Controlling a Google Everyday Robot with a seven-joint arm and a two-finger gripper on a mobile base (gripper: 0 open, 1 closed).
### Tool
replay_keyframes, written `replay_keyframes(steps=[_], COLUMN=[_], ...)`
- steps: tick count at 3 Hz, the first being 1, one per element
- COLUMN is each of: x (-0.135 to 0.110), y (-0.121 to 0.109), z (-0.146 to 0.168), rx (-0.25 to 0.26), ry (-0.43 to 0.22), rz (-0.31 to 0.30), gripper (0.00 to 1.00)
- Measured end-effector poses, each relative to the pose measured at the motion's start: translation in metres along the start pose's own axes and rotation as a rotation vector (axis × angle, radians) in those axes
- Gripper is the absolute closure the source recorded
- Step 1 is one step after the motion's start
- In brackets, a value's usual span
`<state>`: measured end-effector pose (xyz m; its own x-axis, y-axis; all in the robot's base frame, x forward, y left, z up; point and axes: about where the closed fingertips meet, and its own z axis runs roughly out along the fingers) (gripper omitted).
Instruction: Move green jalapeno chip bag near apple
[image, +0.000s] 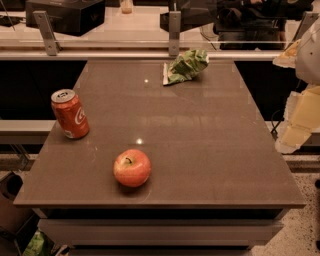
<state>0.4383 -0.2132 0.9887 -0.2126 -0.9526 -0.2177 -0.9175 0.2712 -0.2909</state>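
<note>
The green jalapeno chip bag (185, 66) lies crumpled at the far edge of the brown table (200, 150), its pale sealed edge to the left. The red-orange apple (132, 167) stands upright near the front edge, left of centre, stem up. The bag and the apple are far apart, almost the table's full depth. My gripper (298, 119) shows as pale yellowish parts at the right edge of the view, beyond the table's right side, level with its middle. It holds nothing that I can see and touches neither object.
A red soda can (69, 114) stands upright near the table's left edge. A metal rail with posts (174, 30) and a glass panel run behind the table's far edge. Dark equipment sits beyond it. The floor shows at the lower right.
</note>
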Motion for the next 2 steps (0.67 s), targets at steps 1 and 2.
replay_keyframes(steps=[1, 2], x=[0.0, -0.013], y=[0.0, -0.025], z=[-0.001, 0.002], rx=[0.003, 0.057], ry=[-0.002, -0.013], rz=[0.0, 0.029], gripper=[0.0, 0.0])
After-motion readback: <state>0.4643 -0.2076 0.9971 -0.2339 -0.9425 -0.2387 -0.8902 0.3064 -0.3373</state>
